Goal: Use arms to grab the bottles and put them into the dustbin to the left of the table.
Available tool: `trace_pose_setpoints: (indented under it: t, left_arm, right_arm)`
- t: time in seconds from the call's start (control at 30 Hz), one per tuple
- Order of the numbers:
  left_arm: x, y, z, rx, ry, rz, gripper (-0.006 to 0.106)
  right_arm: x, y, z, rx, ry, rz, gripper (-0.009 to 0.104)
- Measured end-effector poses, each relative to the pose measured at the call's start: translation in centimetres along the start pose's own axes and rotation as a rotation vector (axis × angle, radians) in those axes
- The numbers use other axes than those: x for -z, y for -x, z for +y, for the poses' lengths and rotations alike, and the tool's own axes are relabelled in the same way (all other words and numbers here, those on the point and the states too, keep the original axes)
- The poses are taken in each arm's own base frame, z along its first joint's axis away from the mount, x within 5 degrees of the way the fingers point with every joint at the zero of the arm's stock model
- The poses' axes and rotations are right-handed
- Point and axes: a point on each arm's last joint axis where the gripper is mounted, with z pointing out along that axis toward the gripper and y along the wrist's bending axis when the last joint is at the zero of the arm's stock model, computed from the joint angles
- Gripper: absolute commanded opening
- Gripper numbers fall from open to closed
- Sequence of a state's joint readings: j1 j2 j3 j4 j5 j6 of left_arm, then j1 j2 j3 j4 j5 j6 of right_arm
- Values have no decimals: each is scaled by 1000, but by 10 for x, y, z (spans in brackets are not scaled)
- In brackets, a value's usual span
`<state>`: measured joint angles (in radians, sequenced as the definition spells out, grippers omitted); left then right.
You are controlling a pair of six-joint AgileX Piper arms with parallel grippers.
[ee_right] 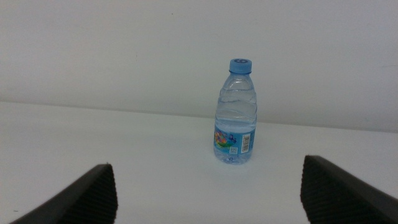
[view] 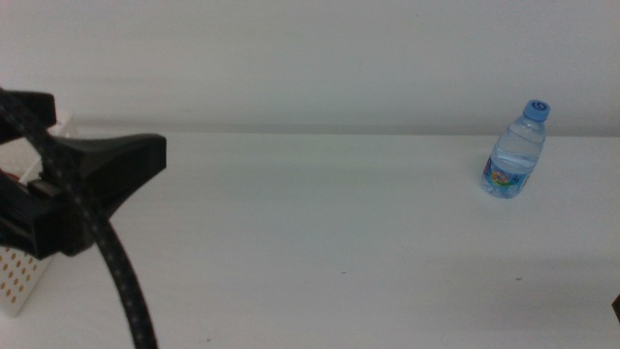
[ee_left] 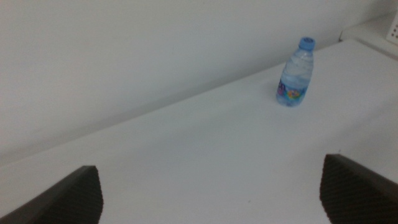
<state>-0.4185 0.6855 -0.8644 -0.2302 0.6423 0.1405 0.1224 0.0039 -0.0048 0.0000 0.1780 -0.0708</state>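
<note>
A small clear water bottle (view: 516, 150) with a blue cap stands upright on the white table (view: 320, 242) at the far right. My left gripper (ee_left: 214, 193) is open and empty; in the middle view it (view: 116, 170) hangs at the left edge above the white perforated dustbin (view: 19, 281). The bottle shows far off in the left wrist view (ee_left: 296, 71). My right gripper (ee_right: 211, 196) is open and empty, facing the bottle (ee_right: 236, 112) with a stretch of table between them. The juice bottle and the red can are out of view.
A black cable (view: 121, 276) runs down from the left arm across the picture's lower left. A dark sliver of the right arm (view: 616, 308) shows at the right edge. A white perforated object (ee_left: 392, 28) sits beyond the bottle in the left wrist view.
</note>
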Motion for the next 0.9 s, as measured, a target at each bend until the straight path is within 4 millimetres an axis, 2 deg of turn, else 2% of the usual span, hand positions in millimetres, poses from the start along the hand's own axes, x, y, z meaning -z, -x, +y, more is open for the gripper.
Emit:
trace_pose_setpoints:
  t: [0.5,0.9]
  left_arm:
    - [0,5,0,-24,3,-50,94]
    - [0,1,-12,-95,-85,-23,94]
  right_arm:
    - [0,0,0,0,0,0,79]
    - [0,0,0,0,0,0,79]
